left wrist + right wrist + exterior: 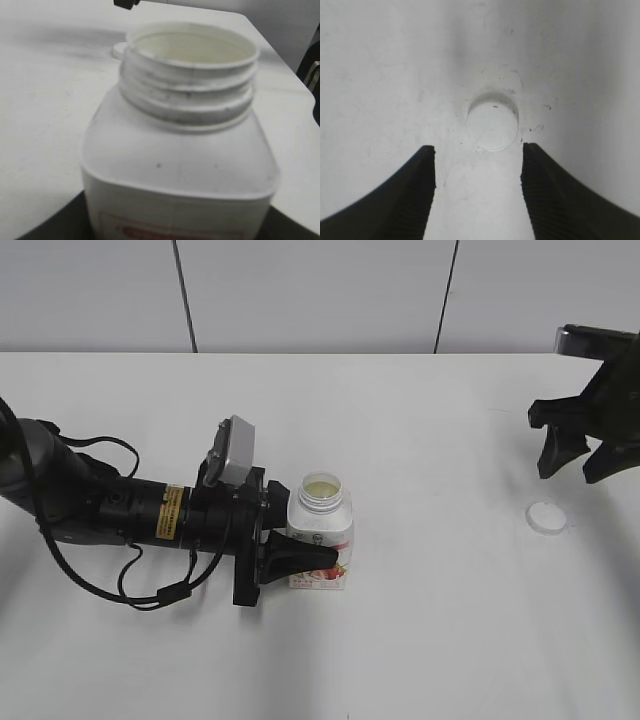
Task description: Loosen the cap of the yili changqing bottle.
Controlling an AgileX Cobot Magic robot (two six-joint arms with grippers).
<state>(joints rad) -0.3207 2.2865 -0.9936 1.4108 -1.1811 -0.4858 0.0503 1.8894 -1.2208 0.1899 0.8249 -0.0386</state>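
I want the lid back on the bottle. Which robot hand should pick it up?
The right hand. It hangs open just above the cap, which lies on the table. The left hand is busy gripping the bottle, far from the cap.

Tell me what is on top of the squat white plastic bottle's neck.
Nothing: the squat white plastic bottle stands open, threads bare. The small round white cap lies on the table, apart. Its contents cannot be made out.
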